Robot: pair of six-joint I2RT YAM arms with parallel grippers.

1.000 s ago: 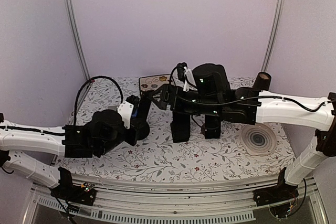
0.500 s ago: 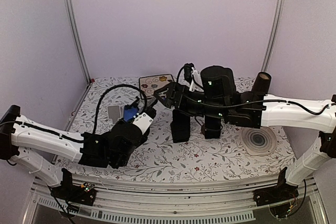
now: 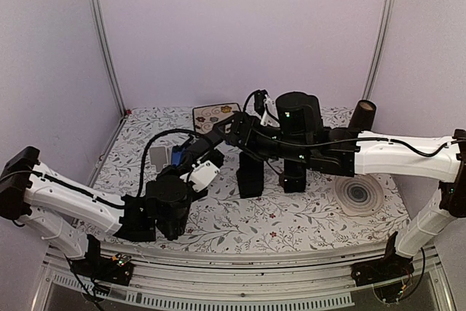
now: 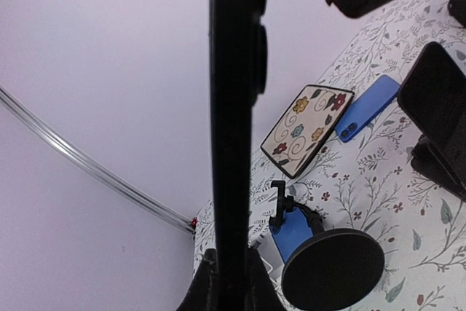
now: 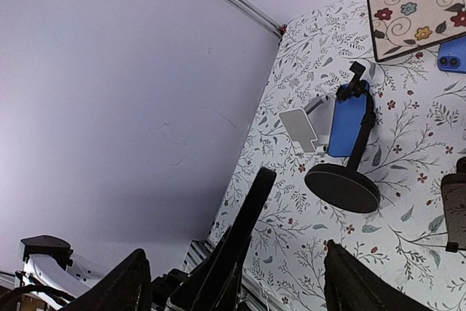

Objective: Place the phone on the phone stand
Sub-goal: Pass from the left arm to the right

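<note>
Left gripper (image 4: 229, 285) clenched on the lower end of the black phone (image 4: 233, 107). Slab held edge-on, long axis running up and away from the fingers. Right gripper (image 5: 234, 253) spread wide, one finger either side of the phone's free end, no contact visible. Phone stand (image 5: 342, 183) on the table (image 5: 408, 158) just left of both grippers, tipped on its side, round base on edge, stem along the table. Left arm nearer it. Judgement: phone has to travel left and down to the stand's cradle.

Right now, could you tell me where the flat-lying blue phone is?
In the left wrist view, the blue phone lies flat right of centre, just beside the floral tile.
</note>
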